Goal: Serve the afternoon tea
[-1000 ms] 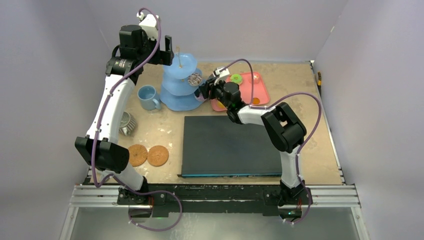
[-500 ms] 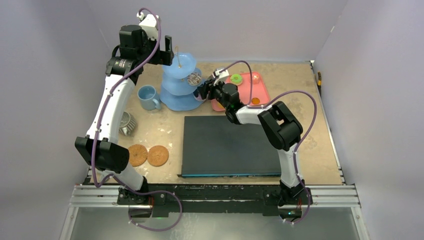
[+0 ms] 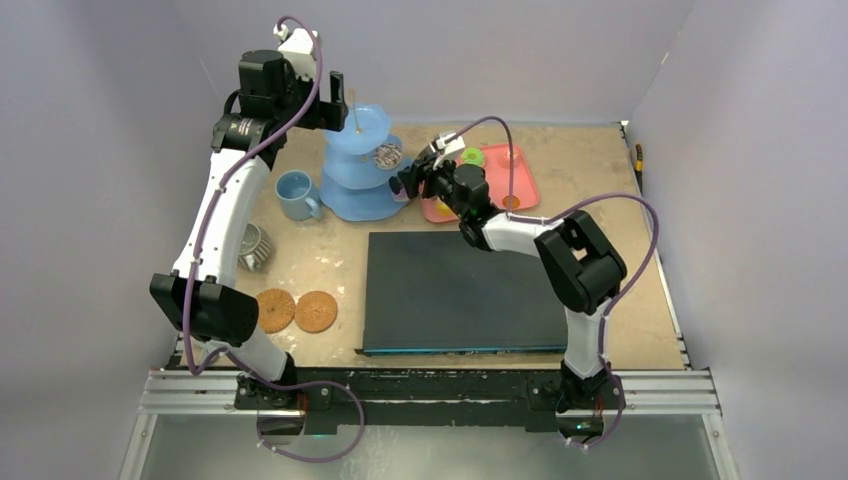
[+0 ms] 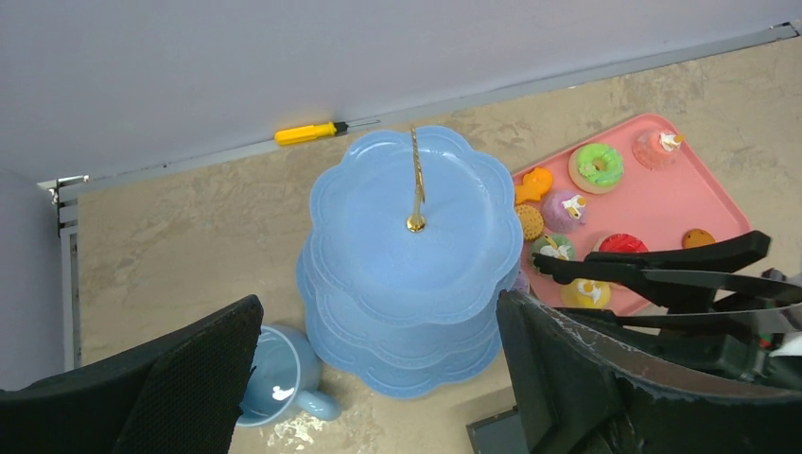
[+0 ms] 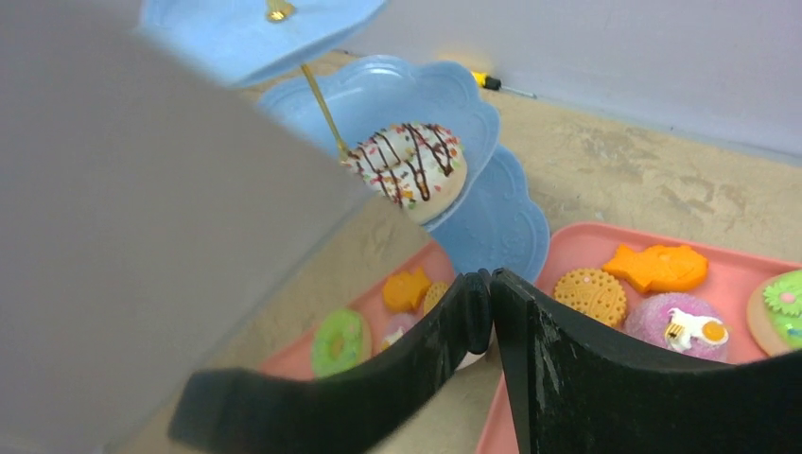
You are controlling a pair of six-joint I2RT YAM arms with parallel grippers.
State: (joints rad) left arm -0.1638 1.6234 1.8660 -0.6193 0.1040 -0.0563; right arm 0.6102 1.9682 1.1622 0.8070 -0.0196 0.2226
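Step in hand: loading the three-tier stand [image 4: 378, 227]. One sprinkled white doughnut [image 5: 409, 168] lies on its middle tier.

Right gripper [image 3: 425, 178]: fingers clasp the black tongs [image 4: 662, 262], whose tips are at the purple cake at the right edge of the stand's bottom tier.

Left gripper [image 4: 378, 310]: above the stand, fingers wide, empty.

Next, as judged: straddle one cake with the tongs and squeeze lightly.

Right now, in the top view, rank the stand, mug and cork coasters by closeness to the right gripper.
1. Blue stand, just left of the right gripper.
2. Blue mug, beyond the stand's left side.
3. Cork coasters, toward the near left.
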